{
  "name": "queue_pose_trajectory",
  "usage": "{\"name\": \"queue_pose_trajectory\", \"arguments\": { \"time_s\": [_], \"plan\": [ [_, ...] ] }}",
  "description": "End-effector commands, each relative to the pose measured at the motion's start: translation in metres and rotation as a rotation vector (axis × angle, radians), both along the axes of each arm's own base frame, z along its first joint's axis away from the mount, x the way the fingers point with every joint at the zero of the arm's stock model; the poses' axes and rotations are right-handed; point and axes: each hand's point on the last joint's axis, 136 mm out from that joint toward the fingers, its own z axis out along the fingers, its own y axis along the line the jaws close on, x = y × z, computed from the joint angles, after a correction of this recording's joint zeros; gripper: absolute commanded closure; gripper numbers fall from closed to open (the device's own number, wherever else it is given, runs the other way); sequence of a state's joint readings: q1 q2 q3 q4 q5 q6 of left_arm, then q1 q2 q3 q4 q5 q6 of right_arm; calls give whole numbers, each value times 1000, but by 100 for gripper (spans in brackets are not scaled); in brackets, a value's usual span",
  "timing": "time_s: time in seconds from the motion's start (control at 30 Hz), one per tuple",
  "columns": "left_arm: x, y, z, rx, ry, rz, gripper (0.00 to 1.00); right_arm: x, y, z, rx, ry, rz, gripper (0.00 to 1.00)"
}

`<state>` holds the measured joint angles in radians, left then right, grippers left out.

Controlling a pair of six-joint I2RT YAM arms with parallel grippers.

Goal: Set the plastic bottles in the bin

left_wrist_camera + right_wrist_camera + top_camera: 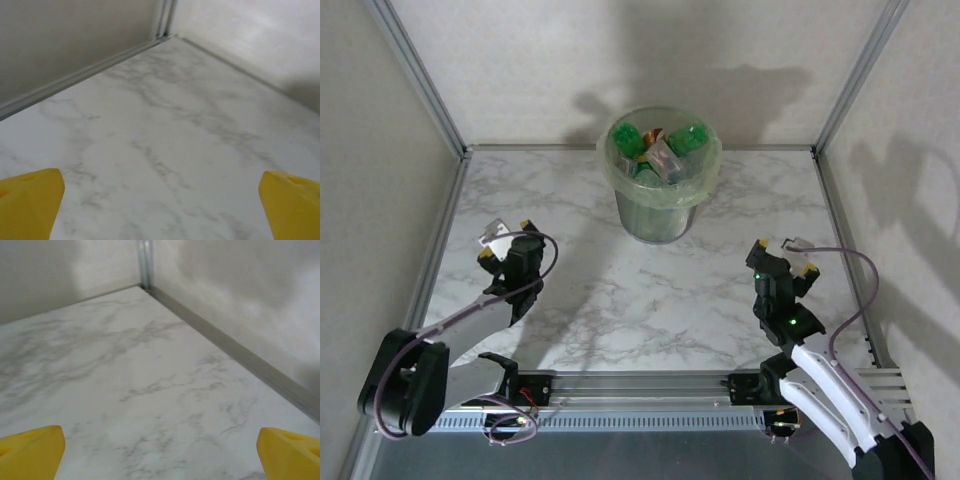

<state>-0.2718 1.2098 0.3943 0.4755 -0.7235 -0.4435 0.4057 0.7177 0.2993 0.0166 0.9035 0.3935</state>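
Observation:
The bin [656,215], a grey metal pail with a pale green liner over its rim, stands at the back middle of the table. Inside it lie plastic bottles: green ones [691,138] and a clear one [666,160] show at the top. My left gripper [507,238] hovers open over the left side of the table, well short of the bin, with nothing between its yellow fingertips [30,202]. On the right side my right gripper [785,254] is also open and empty, its fingertips [290,450] spread wide over bare marble.
The marble table [590,290] is walled by white panels with metal corner posts [840,100]. A metal rail [640,385] runs along the near edge between the arm bases. The left wrist view faces the table's back left corner [165,35]; the right wrist view faces its back right corner [145,285].

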Motion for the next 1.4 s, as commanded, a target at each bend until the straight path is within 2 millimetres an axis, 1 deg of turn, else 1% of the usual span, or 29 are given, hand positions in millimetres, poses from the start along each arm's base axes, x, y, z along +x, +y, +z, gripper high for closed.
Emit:
{"name": "queue_pose_trajectory", "arguments": {
  "time_s": [0.0,0.13,0.2,0.27,0.33,0.4,0.43,0.53,0.57,0.6,0.63,0.67,0.7,0.77,0.8,0.83,0.87,0.9,0.93,1.0,1.03,1.07,1.1,1.13,1.23,1.37],
  "plan": [
    [15,2,31,12,-131,-1,1,-1,-24,0,-31,-114,-136,1],
    [31,-6,28,95,-36,-70,1,3,-43,-24,-79,-66,-201,1],
    [31,-4,26,101,-21,-68,1,11,-49,-33,-63,-34,-209,1],
    [33,-6,26,92,-34,-111,1,20,-50,-27,-25,-104,-192,1],
    [32,-8,25,141,-19,-142,1,29,-47,-19,24,-207,-131,1],
    [31,-4,19,162,9,-143,1,34,-48,-14,51,-274,-106,1],
    [30,-1,16,143,1,-148,0,38,-48,-11,49,-299,-88,1],
    [20,8,16,84,-104,-139,1,52,-37,1,-14,-352,34,1],
    [15,11,14,80,-129,-130,1,59,-34,-5,-4,-340,77,1],
    [13,12,13,76,-147,-128,1,64,-31,-4,-19,-346,108,1],
    [11,12,8,77,-145,-133,1,74,-23,-11,-7,-295,158,1],
    [10,12,3,81,-148,-140,1,82,-18,-14,-6,-267,190,1],
    [11,12,4,84,-151,-142,1,87,-15,-13,-21,-269,218,1],
    [12,9,6,100,-155,-170,1,101,4,-23,-25,-214,335,1],
    [12,9,8,115,-160,-177,0,102,10,-26,-36,-221,371,1],
    [10,12,10,128,-174,-166,1,102,12,-25,-55,-234,387,1],
    [8,14,11,133,-196,-161,0,103,11,-33,-28,-187,381,1],
    [6,16,8,126,-223,-169,0,103,11,-27,-40,-218,380,1],
    [9,16,7,130,-243,-185,1,101,10,-29,-40,-215,371,1],
    [29,0,-7,119,-159,-298,1,102,9,-28,-37,-217,368,1],
    [34,-8,-10,143,-167,-344,1,102,9,-29,-36,-212,366,1],
    [32,-14,-10,154,-168,-382,1,103,9,-29,-34,-208,367,1],
    [34,-11,-16,132,-137,-373,1,102,9,-28,-37,-214,365,1],
    [33,-9,-11,137,-171,-362,1,102,8,-29,-39,-212,363,1],
    [32,-6,-12,131,-163,-349,1,102,8,-29,-39,-211,364,1],
    [32,-8,-13,151,-144,-332,1,102,8,-29,-39,-211,364,1]
  ]
}}
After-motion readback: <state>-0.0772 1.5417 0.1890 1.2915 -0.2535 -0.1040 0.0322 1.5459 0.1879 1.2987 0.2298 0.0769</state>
